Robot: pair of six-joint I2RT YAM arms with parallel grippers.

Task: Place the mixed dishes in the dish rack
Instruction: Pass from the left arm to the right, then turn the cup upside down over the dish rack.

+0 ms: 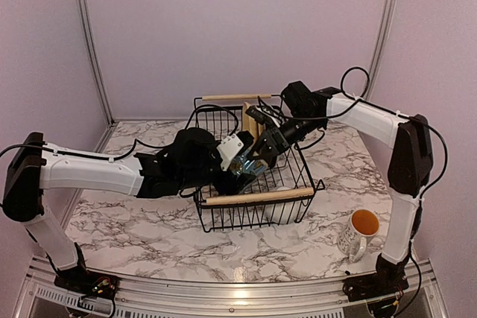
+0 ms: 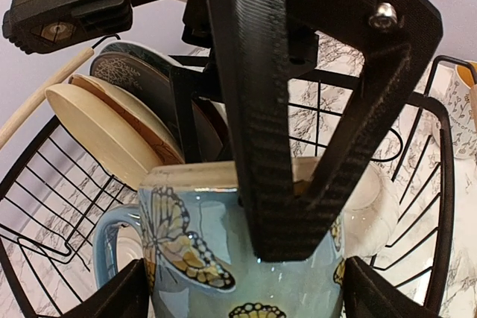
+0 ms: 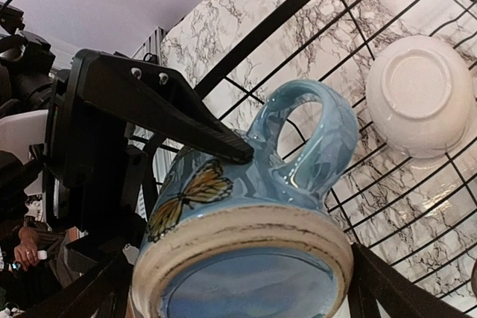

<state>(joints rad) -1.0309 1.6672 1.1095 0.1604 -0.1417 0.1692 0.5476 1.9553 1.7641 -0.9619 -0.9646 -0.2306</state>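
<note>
Left gripper (image 2: 246,269) clamps the glazed sides of a blue butterfly mug (image 2: 194,251), holding it tilted inside the black wire dish rack (image 1: 253,217), clear of its floor. Right gripper (image 3: 240,258) straddles the mug's base with jaws spread wide; whether they press on it cannot be told. Upright plates (image 2: 97,128) stand just behind, and a white bowl (image 3: 421,94) lies beyond, base showing. The slick glaze could slip from this wide grip and drop the mug onto the bowl, or the crowded right fingers could snag its handle when backing out. A yellow-lined mug (image 1: 359,232) waits on the marble table (image 1: 149,236).
</note>
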